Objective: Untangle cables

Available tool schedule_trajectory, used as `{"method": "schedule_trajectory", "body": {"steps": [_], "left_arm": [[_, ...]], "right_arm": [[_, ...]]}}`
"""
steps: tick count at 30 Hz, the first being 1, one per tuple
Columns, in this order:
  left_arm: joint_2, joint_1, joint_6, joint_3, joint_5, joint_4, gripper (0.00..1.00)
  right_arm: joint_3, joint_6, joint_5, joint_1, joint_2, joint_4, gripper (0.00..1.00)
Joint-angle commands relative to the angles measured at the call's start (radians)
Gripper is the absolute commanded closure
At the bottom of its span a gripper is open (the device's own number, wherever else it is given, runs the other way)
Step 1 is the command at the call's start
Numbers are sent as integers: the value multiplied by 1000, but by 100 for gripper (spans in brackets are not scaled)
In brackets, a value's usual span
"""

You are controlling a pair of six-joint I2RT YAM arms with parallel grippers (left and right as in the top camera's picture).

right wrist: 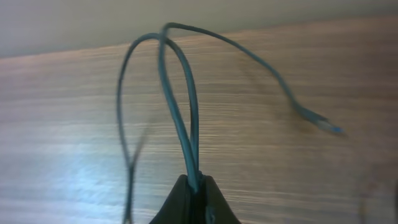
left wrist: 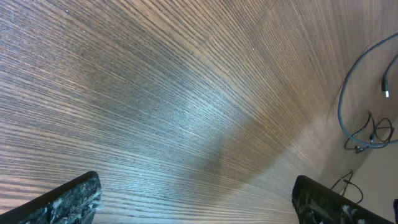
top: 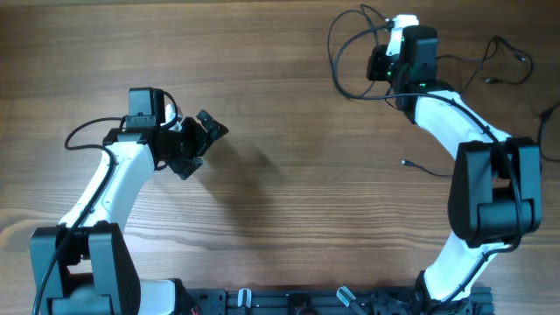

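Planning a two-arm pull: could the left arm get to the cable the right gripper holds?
Probably, if it stretches that far. The left gripper is open and empty, and only bare table lies between it and the cable pinched in the right gripper, far across.

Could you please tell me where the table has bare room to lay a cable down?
Bare: the table middle between the left gripper and the right arm, and the far-left corner. Crowded: the far-right corner, where the right gripper pinches looped cables, plus a stray cable beside that arm.
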Motion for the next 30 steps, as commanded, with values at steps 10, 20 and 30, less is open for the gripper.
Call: {"method": "schedule_trajectory", "body": {"steps": [10,20,30], "left_arm": [[-11,3,5,14,8,0,0],[-11,3,5,14,8,0,0],[-11,3,5,14,8,0,0]], "right_arm": [[7,20,-43,-36,29,-105,0],[7,24,-43,-36,-135,-280,0],[6,5,-36,-36,-627,-717,0]]}}
